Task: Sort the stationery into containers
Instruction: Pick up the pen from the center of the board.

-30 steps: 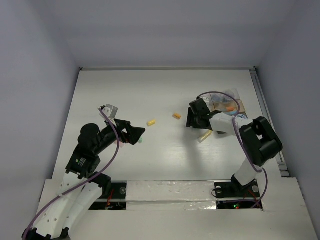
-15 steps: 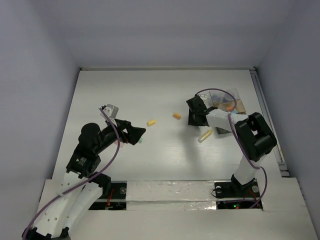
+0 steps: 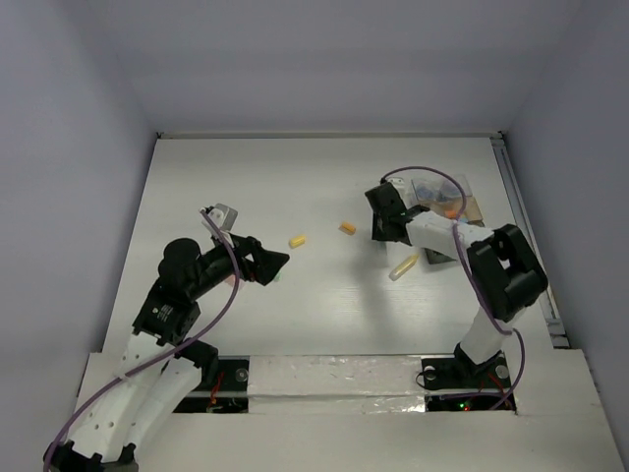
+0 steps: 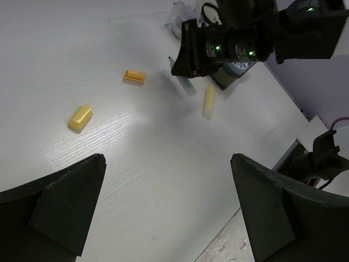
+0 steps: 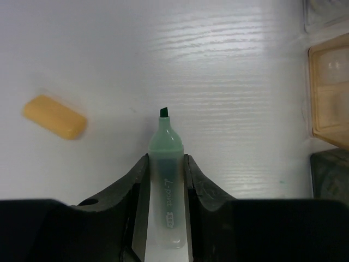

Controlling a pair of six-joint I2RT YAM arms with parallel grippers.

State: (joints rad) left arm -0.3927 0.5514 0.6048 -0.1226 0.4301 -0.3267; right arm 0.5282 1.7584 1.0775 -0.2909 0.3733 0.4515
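White tabletop (image 3: 246,187) all around, with small stationery lying loose on it.

Closest to the arms: left fingers (image 4: 60,202) spread wide apart. Nothing between them. Just hanging above a bare bit of tabletop.

Over on the right side, about as close: pale yellow pen (image 3: 403,266), lying flat. Not in any box yet.

A little further back, near the middle: small yellow piece (image 3: 297,240), all by itself.

Past that: small orange piece (image 3: 347,228), just to the left of the right arm's fingers, not touching them.

Then right fingers (image 5: 133,185), squeezed shut on green pen (image 5: 166,158). One finger on each side of its clear body. Green end and dark tip poking out in front. Pen down low by the tabletop. Hard to tell if lifted or touching.

Furthest back, on the right: containers (image 5: 329,95), tan with clear parts, near the green pen but not touching it. Something orange inside one of them, too small to name.

Looks like a job only partway done. Some bits likely sorted already. Green pen picked up but not dropped in a box. Left to do after that: pale yellow pen, small yellow piece and small orange piece, all out on the tabletop.
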